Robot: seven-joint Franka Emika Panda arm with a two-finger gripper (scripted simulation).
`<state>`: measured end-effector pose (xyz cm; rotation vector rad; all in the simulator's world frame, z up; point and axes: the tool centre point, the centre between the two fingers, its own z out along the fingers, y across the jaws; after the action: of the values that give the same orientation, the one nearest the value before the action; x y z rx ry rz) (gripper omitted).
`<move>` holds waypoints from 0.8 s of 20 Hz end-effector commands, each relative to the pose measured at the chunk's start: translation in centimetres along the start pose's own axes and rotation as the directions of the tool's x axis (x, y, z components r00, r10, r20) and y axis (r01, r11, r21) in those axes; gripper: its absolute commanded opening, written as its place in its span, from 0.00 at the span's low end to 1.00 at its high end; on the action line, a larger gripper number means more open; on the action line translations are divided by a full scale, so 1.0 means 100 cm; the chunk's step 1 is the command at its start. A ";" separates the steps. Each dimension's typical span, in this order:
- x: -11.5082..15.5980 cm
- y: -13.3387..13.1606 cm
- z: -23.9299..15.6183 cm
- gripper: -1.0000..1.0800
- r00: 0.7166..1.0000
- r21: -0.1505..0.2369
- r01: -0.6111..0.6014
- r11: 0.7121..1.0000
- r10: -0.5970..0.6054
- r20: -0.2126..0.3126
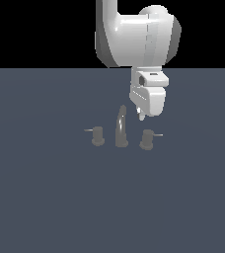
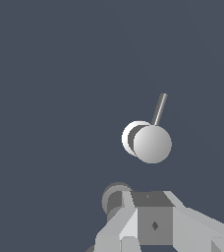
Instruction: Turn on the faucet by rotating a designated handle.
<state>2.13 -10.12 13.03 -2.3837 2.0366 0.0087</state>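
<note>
smooth glossy white panda arm hangs from 12 o'clock in the exterior view, bulbous rounded wrist housing over a blocky white hand. the gripper tip is a small pale point just above and slightly to 11 o'clock of the handle, apart from it, not touching. can't tell whether the claw is apart or together: the fingers merge into one tip in the exterior view, and the wrist view shows only flat-faceted grey and white gripper body.

the faucet sits mid-frame on a flat matte slate-blue floor, dull grey metal, no texture. its spout is tall, curved and tapering, thinner at the top, standing on a small flared foot. at 9 o'clock of the spout is the twin knob, a stubby cylinder with a thin pin pointing to the exterior view's left. at 3 o'clock of the spout is the handle, a short cylinder on a flared base, with a thin pale lever pin pointing to the exterior view's right. the three pieces are near each other in a row, each apart.

wrist view: the handle is seen from above as a smooth pale round disc stacked over a wider base, with the lever pin as a thin grey rod going to 1 o'clock. a dark grey round shape sits beside the gripper body, probably the spout foot, not sure.
</note>
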 end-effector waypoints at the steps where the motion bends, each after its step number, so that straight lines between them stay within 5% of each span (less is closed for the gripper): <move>1: 0.017 -0.004 0.017 0.00 0.997 0.000 -0.074 0.997 0.074 -0.004; 16: 0.070 -0.009 0.066 0.00 0.955 0.001 -0.295 0.955 0.295 -0.009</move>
<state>5.65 -14.91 8.58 -2.0807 2.3165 -0.0350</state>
